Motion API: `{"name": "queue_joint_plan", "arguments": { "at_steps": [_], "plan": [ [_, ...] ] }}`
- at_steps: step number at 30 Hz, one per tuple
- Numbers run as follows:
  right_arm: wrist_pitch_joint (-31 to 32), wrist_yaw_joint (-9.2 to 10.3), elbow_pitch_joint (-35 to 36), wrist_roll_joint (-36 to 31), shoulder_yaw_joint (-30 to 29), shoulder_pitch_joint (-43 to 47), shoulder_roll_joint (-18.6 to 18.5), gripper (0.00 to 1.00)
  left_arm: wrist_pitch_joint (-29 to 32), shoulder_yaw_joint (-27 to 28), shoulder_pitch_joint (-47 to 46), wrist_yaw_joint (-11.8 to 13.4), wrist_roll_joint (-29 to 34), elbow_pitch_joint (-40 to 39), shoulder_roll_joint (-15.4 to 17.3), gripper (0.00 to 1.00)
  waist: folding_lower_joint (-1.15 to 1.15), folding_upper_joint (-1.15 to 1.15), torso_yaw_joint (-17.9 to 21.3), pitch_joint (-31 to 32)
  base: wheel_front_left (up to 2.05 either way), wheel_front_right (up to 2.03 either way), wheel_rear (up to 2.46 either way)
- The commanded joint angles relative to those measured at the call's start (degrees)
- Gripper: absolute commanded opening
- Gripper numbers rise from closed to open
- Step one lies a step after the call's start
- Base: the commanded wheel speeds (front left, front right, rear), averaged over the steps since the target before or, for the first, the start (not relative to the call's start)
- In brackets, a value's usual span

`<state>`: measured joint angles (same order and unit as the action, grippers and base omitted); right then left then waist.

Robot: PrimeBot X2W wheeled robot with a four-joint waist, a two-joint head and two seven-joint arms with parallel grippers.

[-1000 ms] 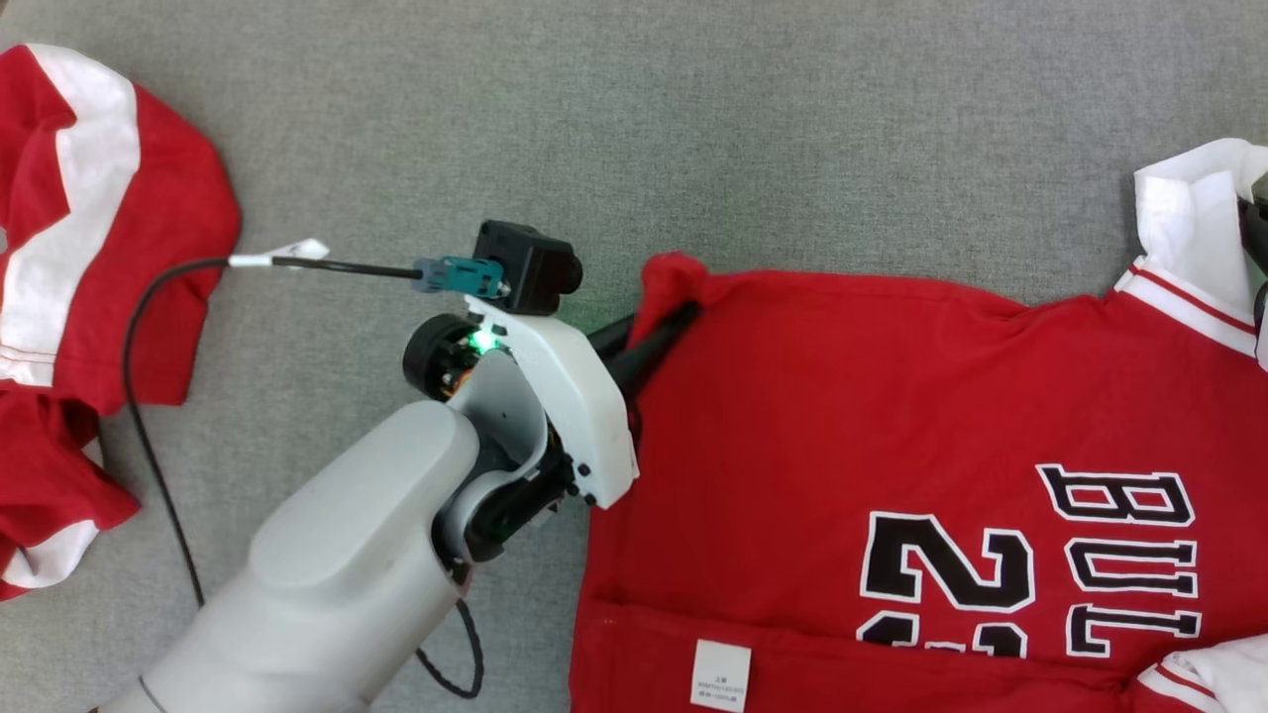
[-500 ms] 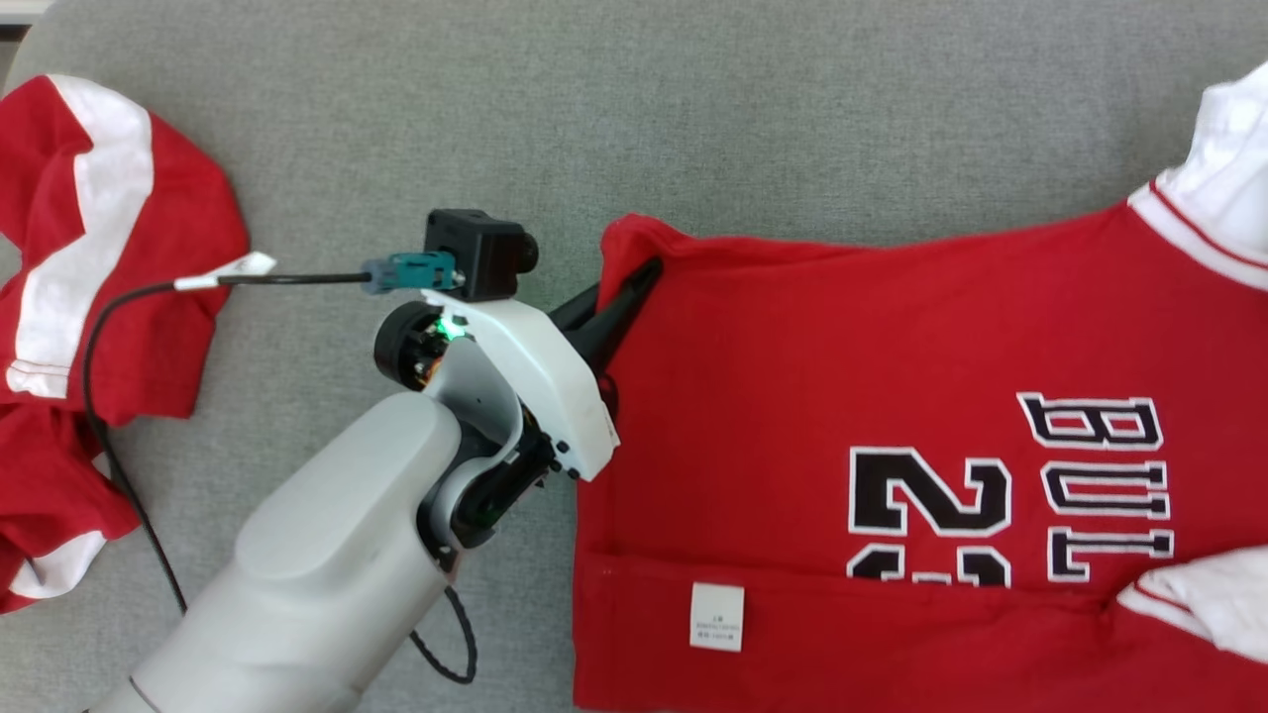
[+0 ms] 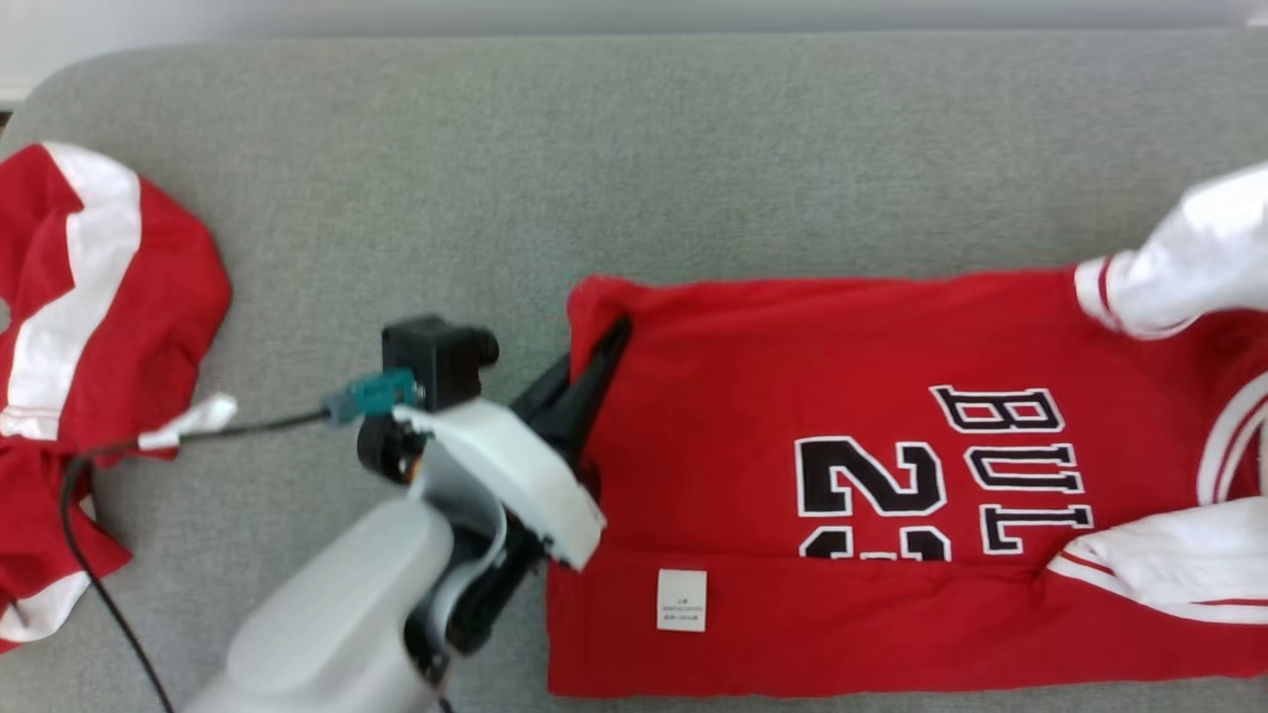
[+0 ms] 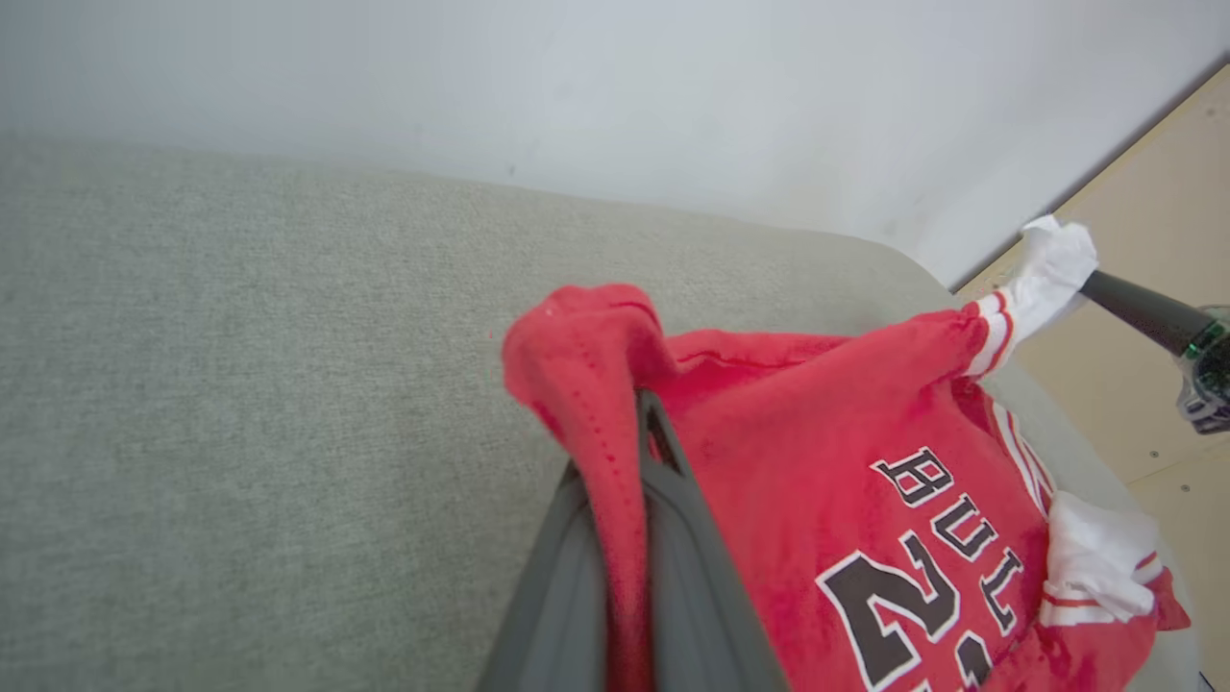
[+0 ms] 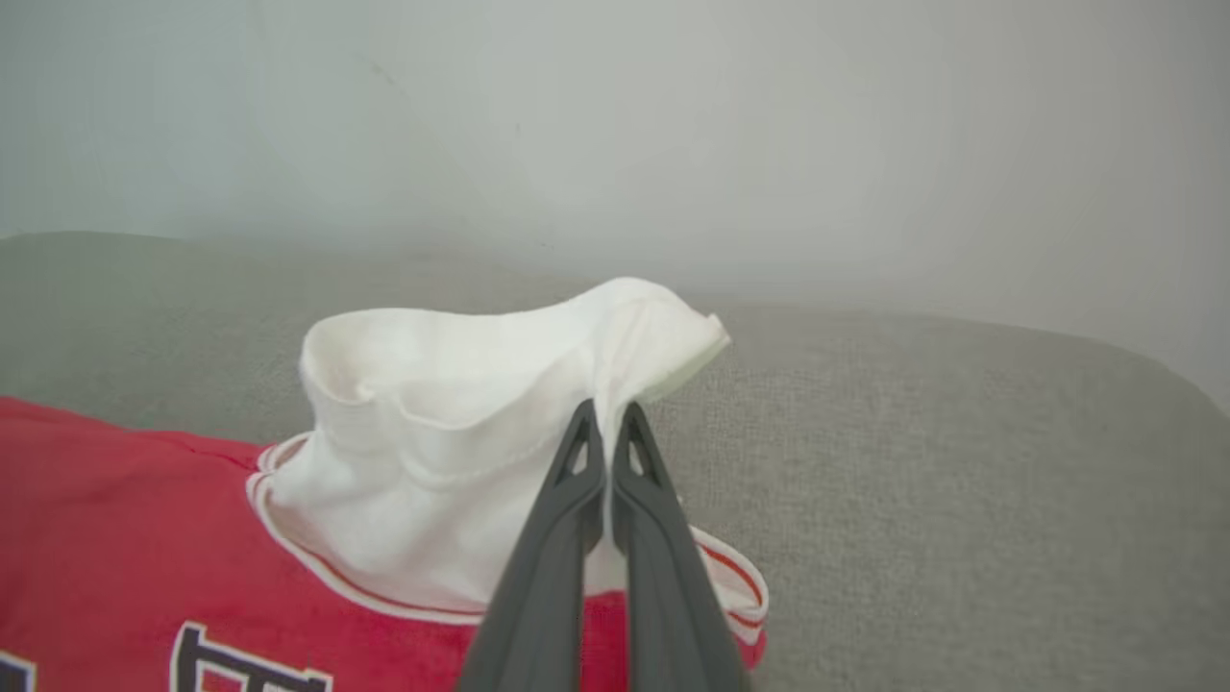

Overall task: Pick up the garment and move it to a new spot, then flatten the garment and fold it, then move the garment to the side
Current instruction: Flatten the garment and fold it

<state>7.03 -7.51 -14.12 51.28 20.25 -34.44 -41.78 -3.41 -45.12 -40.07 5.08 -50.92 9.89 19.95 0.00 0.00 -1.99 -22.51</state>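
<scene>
- At the far left corner of the jersey, my left gripper pinches the red hem; my right gripper pinches the white sleeve.
- The jersey lies on the grey cushion.
- Judged step: folding; next, I carry both corners over evenly.

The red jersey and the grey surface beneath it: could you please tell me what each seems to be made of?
The red jersey looks like a soft, matte knit, probably cotton or a blend: it folds limply and shows a stitched hem. The grey surface looks like matte woven upholstery cloth over padding, judging by its flecked weave and rounded edge.
</scene>
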Motion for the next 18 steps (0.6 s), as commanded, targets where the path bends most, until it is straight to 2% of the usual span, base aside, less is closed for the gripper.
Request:
{"name": "queue_joint_plan", "arguments": {
  "at_steps": [1, 5, 8, 18],
  "plan": [
    [-0.63, 0.05, 1.41, 1.13, -0.59, 3.32, -0.5, 0.0, -0.62, -0.08, 2.38, 0.69, 0.12, -1.47, 1.01, 0.0, 0.0, 0.0, 1.11, 1.4, 0.0, 0.0, 0.0],
    [-1.55, 0.06, 4.86, 1.79, -1.81, 11.77, -1.22, 0.0, -1.65, -0.82, 7.98, 2.93, 0.41, -6.4, 2.8, 0.0, 0.0, 0.0, 2.09, 2.66, 0.0, 0.0, 0.0],
    [-2.08, 0.06, 6.03, 1.65, -2.63, 15.81, -0.1, 0.0, -2.05, -0.81, 11.99, 4.18, -1.25, -8.79, 3.51, 0.0, 0.0, 0.0, 2.72, 3.16, 0.0, 0.0, 0.0],
    [-2.48, 0.06, 5.54, -0.23, -3.48, 19.84, 3.41, 0.0, -2.98, -0.82, 17.22, 5.62, -2.66, -10.76, 4.46, 0.0, 0.0, 0.0, 3.35, 4.24, 0.0, 0.0, 0.0]
  ]
}}
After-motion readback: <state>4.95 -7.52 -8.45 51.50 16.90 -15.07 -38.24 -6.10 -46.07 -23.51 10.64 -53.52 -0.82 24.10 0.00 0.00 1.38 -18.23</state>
